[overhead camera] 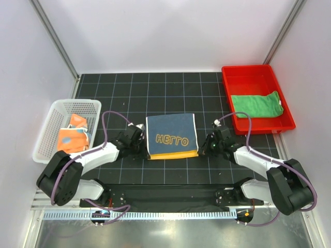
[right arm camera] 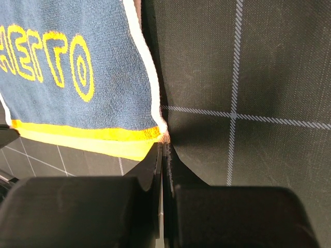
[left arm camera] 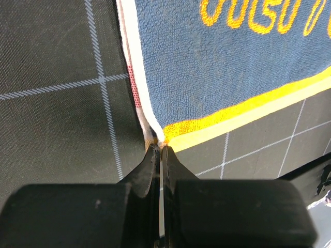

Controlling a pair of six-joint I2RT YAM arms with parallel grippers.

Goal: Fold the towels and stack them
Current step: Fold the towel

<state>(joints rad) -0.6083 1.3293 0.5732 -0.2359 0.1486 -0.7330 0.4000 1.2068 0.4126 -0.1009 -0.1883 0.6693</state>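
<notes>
Flanking the dark-blue, yellow-edged terry towel centred on the black gridded table: a white plastic basket with an orange-patched pale towel left, a red tray holding a green towel right. Both arms reach low, and the left gripper and right gripper pinch its near corners.

Blue towel corner in end effector
</notes>
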